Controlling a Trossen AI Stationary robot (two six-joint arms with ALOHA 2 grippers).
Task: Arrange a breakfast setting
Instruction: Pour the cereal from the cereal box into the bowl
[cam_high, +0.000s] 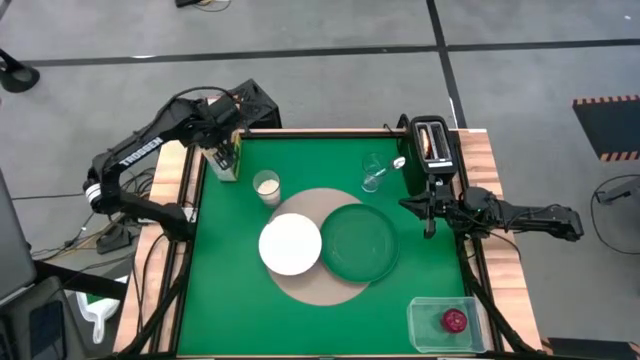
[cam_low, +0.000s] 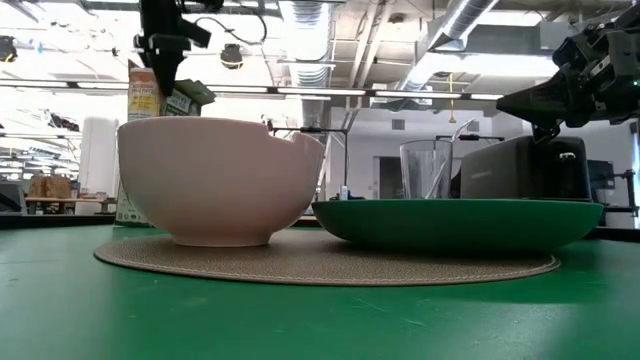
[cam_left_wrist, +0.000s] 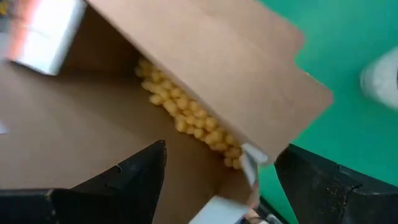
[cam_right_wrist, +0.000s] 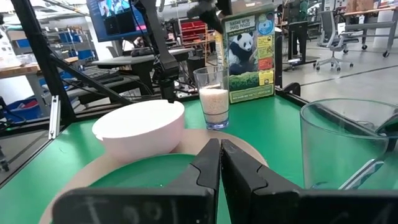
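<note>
The left gripper (cam_high: 228, 140) hung over the cereal box (cam_high: 229, 158) at the desk's (cam_high: 300, 320) far left corner, fingers spread around its open top, probably to lift it for pouring. The right gripper (cam_high: 430, 222) waited beside the plate (cam_high: 358, 240), fingers pressed together.

**Breakfast setting, partly laid**

Round tan mat (cam_high: 325, 290) lies mid-table. On it sit the white bowl (cam_high: 290, 244) at nine o'clock and the dark-green plate (cam_high: 359, 241) at three, rims apparently touching. The cereal box (cam_high: 228, 157) stands upright at eleven o'clock, flaps open. Red fruit (cam_high: 455, 320) lies at five.
</note>
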